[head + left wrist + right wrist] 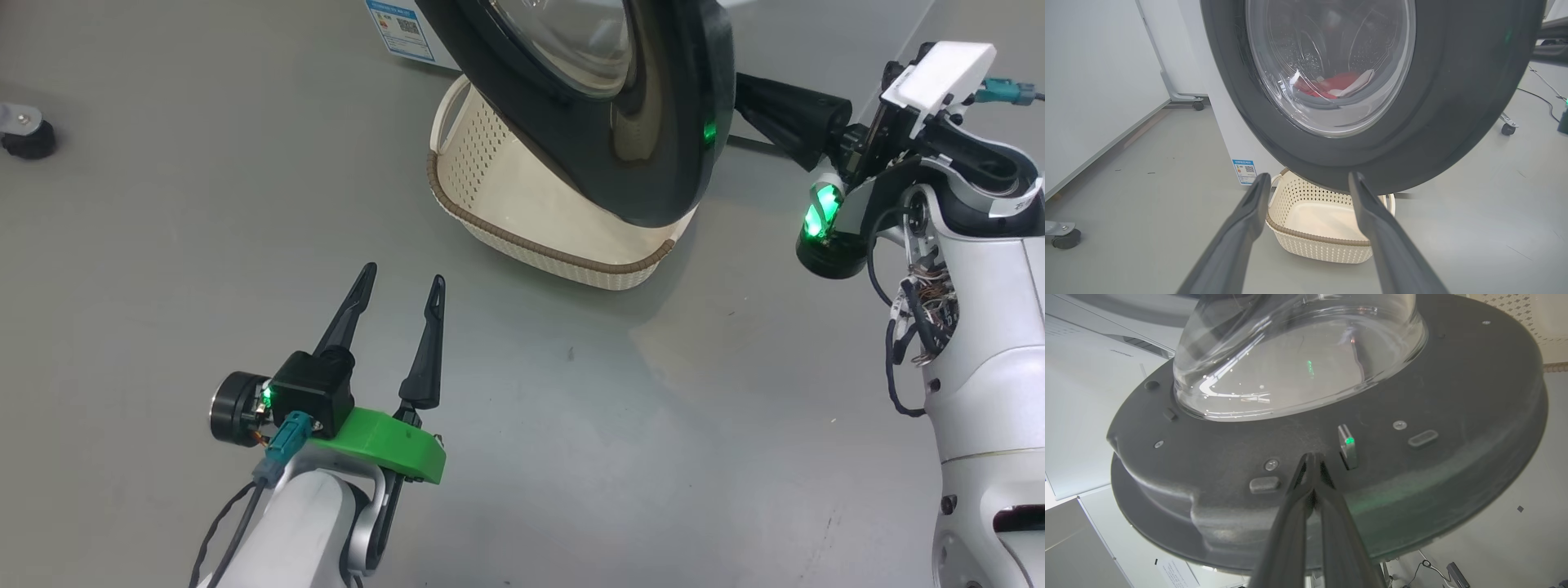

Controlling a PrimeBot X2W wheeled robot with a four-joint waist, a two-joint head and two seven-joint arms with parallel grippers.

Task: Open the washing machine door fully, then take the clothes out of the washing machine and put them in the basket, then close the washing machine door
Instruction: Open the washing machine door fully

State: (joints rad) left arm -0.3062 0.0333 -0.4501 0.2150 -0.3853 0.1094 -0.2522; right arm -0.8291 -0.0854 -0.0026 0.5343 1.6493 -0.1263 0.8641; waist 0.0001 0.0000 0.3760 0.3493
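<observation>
Right hand (1312, 459): fingers shut together, gripping nothing, tips against the door's (1412, 477) inner face at its right edge. Left hand (406, 273): spread wide, empty, near; basket (522, 204) sits under the door, clothes (1331, 83) lie far inside the drum. Risk: smooth tips may slide off the rim mid-push, leaving the door half-open over the basket.

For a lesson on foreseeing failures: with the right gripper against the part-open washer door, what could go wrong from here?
1. The shut right gripper rests only its tips against the washing machine door beside the latch; they may slip off.
2. The door hangs over the basket, so it might clip the rim or block dropping the clothes.
</observation>
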